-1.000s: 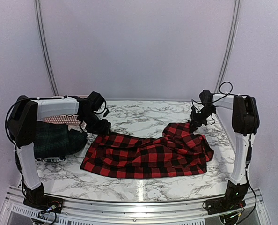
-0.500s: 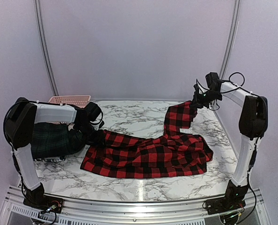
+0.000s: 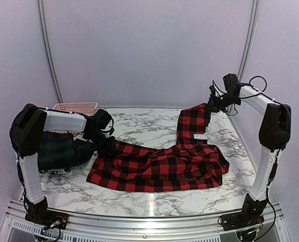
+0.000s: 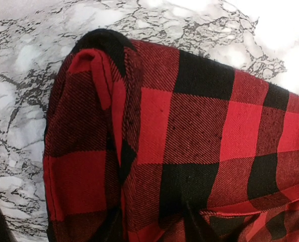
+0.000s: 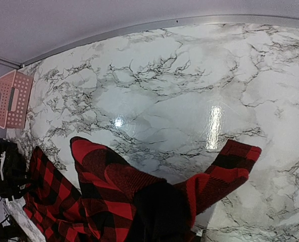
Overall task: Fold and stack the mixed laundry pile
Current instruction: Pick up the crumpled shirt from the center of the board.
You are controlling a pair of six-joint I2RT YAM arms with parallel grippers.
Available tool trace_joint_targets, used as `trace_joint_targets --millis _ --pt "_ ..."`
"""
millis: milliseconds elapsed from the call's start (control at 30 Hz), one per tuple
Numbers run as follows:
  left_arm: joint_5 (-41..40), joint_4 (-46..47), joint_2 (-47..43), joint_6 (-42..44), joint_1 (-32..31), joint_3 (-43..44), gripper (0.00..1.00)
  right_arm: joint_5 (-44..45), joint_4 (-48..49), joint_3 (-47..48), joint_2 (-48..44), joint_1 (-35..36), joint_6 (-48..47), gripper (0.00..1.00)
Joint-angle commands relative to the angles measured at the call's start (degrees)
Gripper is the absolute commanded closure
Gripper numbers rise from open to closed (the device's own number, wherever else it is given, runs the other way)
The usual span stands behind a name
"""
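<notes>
Your right gripper (image 3: 213,104), clamped on the red-and-black checked shirt (image 3: 159,164), now holds one end higher over the desk's (image 3: 139,126) far right corner. The rest lies mid-desk. Your left gripper (image 3: 107,146) now sits on the shirt's left corner, but you cannot tell whether it grips. Spreading looks underway.

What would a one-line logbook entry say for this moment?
right gripper: shut on red-and-black checked shirt, corner lifted | left gripper: at shirt's left corner, grip unclear | green plaid garment: at left
</notes>
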Motion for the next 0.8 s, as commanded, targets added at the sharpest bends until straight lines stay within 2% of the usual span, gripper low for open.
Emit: trace_joint_targets --millis 0,133,200,400,767 --pt "1.66 1.03 1.35 -0.81 0.2 0.92 0.66 -0.2 -0.32 1.33 -3.73 0.17 0.12 1.0" --pt "1.2 1.38 -0.46 -1.17 0.2 1.18 0.93 0.16 -0.58 1.98 -5.17 0.08 0.69 1.0" --pt "1.26 1.31 -2.21 -1.17 0.28 2.42 1.0 0.5 -0.7 2.84 -6.41 -0.25 1.26 1.0" --pt "0.56 -0.37 -8.3 -0.6 0.85 10.36 1.0 -0.71 1.59 6.45 -12.19 -2.46 5.68 1.0" --pt "4.56 -3.19 -10.92 -2.97 0.96 34.5 1.0 -0.08 4.69 17.11 -23.07 -2.47 9.59 1.0"
